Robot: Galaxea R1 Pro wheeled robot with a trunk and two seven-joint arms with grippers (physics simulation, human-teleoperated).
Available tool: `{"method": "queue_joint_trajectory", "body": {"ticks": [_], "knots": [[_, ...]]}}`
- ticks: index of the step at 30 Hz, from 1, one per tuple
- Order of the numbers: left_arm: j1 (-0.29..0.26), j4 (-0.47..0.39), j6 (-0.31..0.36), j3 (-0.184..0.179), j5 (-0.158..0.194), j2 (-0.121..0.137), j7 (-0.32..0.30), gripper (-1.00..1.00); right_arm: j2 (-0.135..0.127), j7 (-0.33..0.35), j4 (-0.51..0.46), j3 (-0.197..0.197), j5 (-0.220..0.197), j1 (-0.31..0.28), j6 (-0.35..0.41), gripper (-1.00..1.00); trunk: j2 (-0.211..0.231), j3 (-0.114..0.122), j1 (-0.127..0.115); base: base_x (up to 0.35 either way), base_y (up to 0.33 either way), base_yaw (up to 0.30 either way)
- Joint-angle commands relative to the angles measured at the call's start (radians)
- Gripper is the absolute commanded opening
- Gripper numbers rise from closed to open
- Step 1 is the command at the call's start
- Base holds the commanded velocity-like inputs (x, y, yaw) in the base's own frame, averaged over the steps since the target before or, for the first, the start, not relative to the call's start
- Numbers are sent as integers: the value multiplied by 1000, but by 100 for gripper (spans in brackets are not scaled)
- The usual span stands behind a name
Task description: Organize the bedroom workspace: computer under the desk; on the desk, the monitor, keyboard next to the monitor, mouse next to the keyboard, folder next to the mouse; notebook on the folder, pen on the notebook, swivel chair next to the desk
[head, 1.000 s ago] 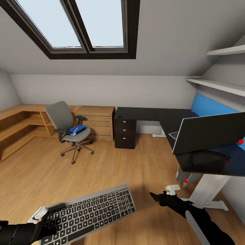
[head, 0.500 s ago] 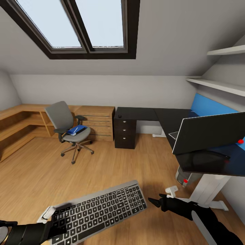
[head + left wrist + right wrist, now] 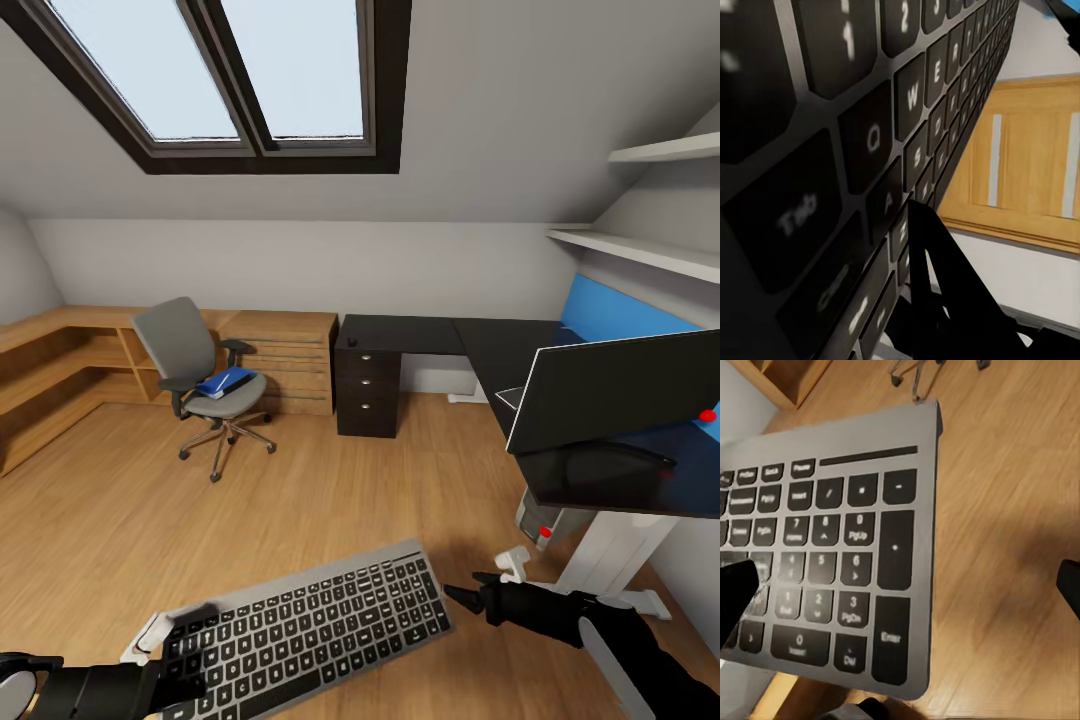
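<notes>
Desk [image 3: 500,345] edge hides computer [image 3: 545,525] partly.

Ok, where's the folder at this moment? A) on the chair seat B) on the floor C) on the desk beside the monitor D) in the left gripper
A: the blue folder lies on the seat of the chair, across the room from the desk.

Floor [image 3: 120,520]: light wood planks, faint satin sheen; keyboard [image 3: 300,625]: matt dark grey keys in a smooth silver-grey frame; desk [image 3: 600,478]: glossy black top, reflective; monitor [image 3: 610,392]: matt black front; swivel chair [image 3: 200,380]: grey cloth upholstery, chrome base; low shelving [image 3: 60,350]: oak-look wood.
</notes>
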Motion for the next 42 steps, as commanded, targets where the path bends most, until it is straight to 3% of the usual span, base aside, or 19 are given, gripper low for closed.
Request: {"method": "queue_joint_trajectory", "body": {"ticks": [1, 6, 16, 20, 25, 30, 35, 38, 42], "knots": [[-1, 0, 3, -1, 0, 1, -4, -100, -6, 31, 0, -13, -9, -1, 18, 100, -2, -2, 1, 0, 0, 0], [-1, 0, 2, -2, 0, 2, -39, -100, -37, 186, 17, -49, -5, -1, 54, 100, -2, -2, 1, 0, 0, 0], [-1, -32, 1, -4, 0, 2, -58, -100, -113, 371, 28, -54, -5, -1, 59, 100, -2, -2, 1, 0, 0, 0], [-1, -34, 1, -5, -6, 1, -58, -100, -124, 416, 36, -56, -5, -1, 59, 100, -2, -2, 1, 0, 0, 0], [-1, -38, 0, -15, -46, 1, -84, -100, -147, 514, 42, -56, -5, -1, 59, 100, -2, -2, 1, 0, 0, 0], [-1, -38, -58, -36, -92, 1, -121, -100, -150, 535, 43, -56, -5, -1, 59, 100, -2, -2, 1, 0, 0, 0], [-1, -37, -157, -52, -171, 1, -206, -100, -151, 541, 50, -56, -5, -1, 59, 100, -2, -2, 1, 0, 0, 0], [-1, -37, -180, -55, -213, 1, -273, -100, -151, 542, 57, -56, -5, -1, 59, 100, -2, -2, 1, 0, 0, 0], [-1, -37, -191, -55, -264, 0, -316, -100, -150, 542, 62, -56, -5, -1, 59, 100, -2, -2, 1, 0, 0, 0]]}}
